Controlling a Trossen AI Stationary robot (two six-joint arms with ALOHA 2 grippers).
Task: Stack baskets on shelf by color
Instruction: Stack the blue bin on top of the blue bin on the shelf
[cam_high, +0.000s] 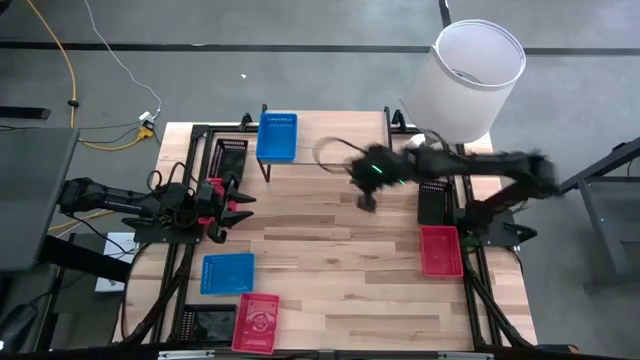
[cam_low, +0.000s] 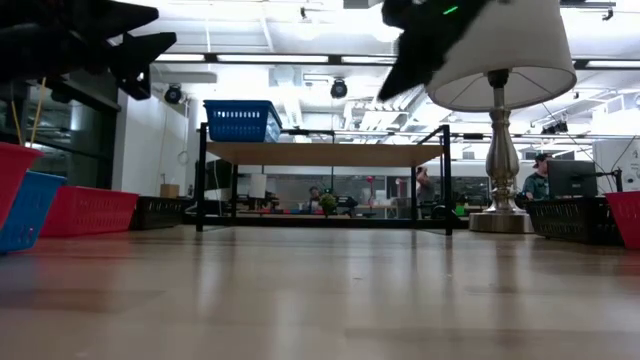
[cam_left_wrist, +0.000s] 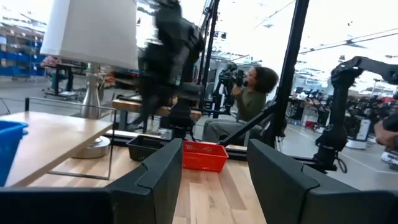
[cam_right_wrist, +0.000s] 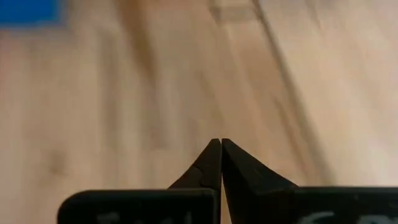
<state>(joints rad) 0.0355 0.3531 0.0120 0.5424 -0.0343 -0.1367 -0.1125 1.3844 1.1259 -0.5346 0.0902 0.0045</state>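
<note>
High view: blue basket (cam_high: 277, 137) beyond right gripper (cam_high: 366, 198)

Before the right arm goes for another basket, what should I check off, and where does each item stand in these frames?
1. Right gripper empty: ok, fingertips shut together with nothing between them, above bare table.
2. Left gripper out of the way: ok, open, parked at the table's left edge.
3. Blue basket on the shelf: ok, it sits at the left end of the shelf.
4. Room left on the shelf: ok, the plank to the right of the basket is bare.
5. Baskets remaining: not ok, blue basket on the table, red baskets and three black baskets are unstacked.
</note>
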